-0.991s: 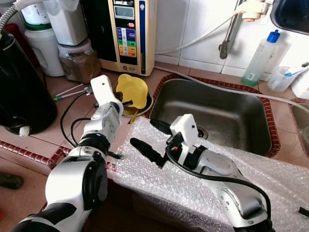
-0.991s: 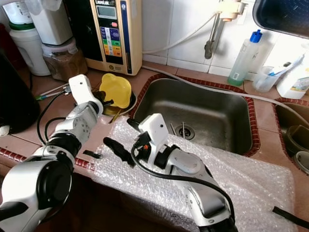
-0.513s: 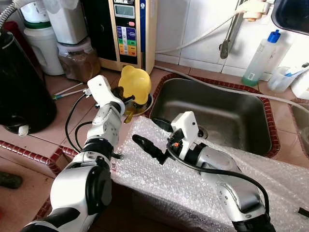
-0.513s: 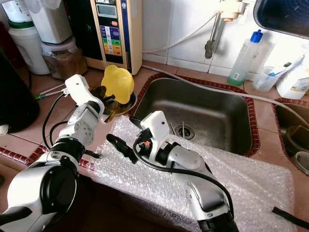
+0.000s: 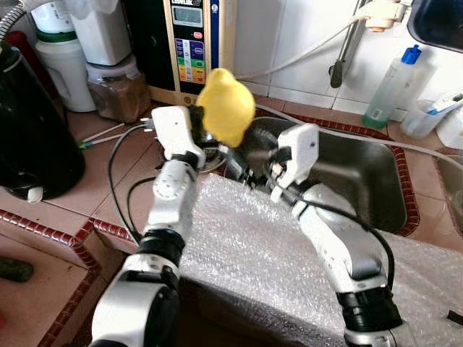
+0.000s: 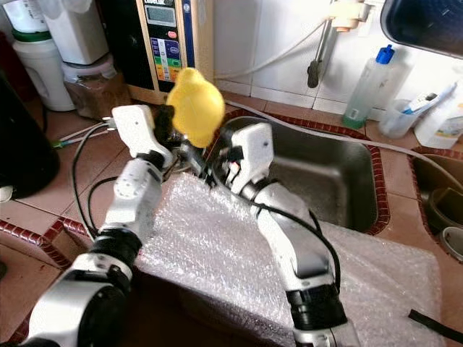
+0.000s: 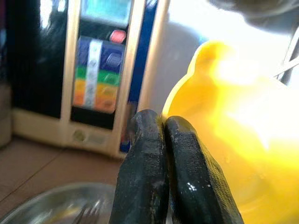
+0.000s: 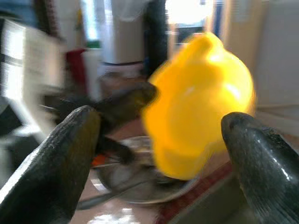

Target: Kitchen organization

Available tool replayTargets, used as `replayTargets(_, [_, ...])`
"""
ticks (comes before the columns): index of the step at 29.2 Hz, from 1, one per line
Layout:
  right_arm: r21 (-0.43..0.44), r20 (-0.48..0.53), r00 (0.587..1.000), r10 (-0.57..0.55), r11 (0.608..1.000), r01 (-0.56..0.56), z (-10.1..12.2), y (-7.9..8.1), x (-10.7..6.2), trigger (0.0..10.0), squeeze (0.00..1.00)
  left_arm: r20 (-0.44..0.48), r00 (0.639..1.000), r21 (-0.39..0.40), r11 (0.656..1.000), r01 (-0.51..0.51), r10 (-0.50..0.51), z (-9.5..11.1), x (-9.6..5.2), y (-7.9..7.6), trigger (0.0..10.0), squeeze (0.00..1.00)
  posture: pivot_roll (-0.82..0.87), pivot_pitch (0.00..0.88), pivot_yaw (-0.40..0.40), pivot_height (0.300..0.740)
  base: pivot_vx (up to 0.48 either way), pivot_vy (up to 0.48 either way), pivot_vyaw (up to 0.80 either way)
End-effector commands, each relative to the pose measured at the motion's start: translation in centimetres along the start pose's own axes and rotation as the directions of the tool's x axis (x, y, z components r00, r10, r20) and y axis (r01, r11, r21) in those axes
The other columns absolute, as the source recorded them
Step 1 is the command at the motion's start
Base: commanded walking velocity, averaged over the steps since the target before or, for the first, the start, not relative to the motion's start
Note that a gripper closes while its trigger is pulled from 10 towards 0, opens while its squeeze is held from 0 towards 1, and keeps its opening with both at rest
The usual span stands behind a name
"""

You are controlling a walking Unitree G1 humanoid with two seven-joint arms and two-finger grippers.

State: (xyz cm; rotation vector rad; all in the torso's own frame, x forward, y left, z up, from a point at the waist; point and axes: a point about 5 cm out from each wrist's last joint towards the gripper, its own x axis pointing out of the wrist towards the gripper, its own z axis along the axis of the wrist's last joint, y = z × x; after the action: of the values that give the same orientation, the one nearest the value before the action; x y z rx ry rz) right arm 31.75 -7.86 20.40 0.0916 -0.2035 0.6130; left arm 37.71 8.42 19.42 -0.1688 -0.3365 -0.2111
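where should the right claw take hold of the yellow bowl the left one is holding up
Probably the free rim opposite the left claw, which pinches one edge. The yellow bowl hangs tilted above the metal dish, its rounded back offering little purchase. The right claw is open facing it, so come from the sink side.

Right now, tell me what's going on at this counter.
The left gripper has its jaws shut on the rim of a yellow bowl, holding it in the air by the corner of the sink, above a metal dish on the counter. The right gripper, jaws open, is pointed at the bowl from close by without touching it. Bubble wrap lies over the counter's front edge.
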Motion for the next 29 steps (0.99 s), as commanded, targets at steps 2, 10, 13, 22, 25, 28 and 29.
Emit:
replayTargets(2, [-0.006,0.003,0.998,-0.058,0.998,0.058,-0.1,-0.8,0.3,10.0,0.00,0.065,0.997,0.029,0.999,0.037,-0.038,1.0,0.0,-0.6,0.0,0.00,0.04,0.000,-0.013,0.740,0.000,0.000,0.00])
replayTargets(10, [-0.038,0.015,0.979,-0.205,0.978,0.205,-0.1,-2.8,0.6,10.0,0.00,0.092,0.993,0.014,0.998,0.067,-0.068,1.3,-0.6,-1.6,0.0,0.00,0.03,0.000,-0.010,0.740,0.000,0.000,0.00])
replayTargets(13, [-0.039,0.023,0.973,-0.232,0.972,0.232,0.0,-3.4,0.8,10.0,0.00,0.087,0.992,0.000,0.996,0.088,-0.088,1.2,-0.8,-2.1,0.0,0.00,0.03,0.000,-0.010,0.740,0.000,0.000,0.00])
replayTargets(22, [0.015,0.041,0.958,-0.282,0.959,0.282,0.3,-4.3,2.1,0.0,0.00,0.107,0.967,-0.040,0.971,0.237,-0.232,1.4,-1.4,-4.4,0.0,0.00,0.04,0.000,-0.010,0.740,0.000,0.000,0.00])
replayTargets(25, [0.013,0.045,0.958,-0.282,0.959,0.282,0.2,-4.2,2.2,0.0,0.00,0.103,0.968,-0.037,0.972,0.233,-0.228,1.3,-1.6,-4.3,0.0,0.00,0.04,0.000,-0.010,0.740,0.000,0.000,0.00])
replayTargets(28, [0.020,0.044,0.956,-0.291,0.957,0.291,0.0,-4.2,2.3,0.0,0.00,0.101,0.968,-0.039,0.972,0.233,-0.228,1.3,-1.6,-4.2,0.0,0.00,0.04,0.000,-0.008,0.740,0.000,0.000,0.00])
replayTargets(29, [0.012,0.031,0.951,-0.307,0.952,0.306,-0.4,-4.5,2.2,0.0,0.00,0.100,0.966,-0.043,0.969,0.243,-0.238,1.3,-1.6,-4.3,0.0,0.00,0.04,0.000,-0.008,0.740,0.000,0.000,0.00])
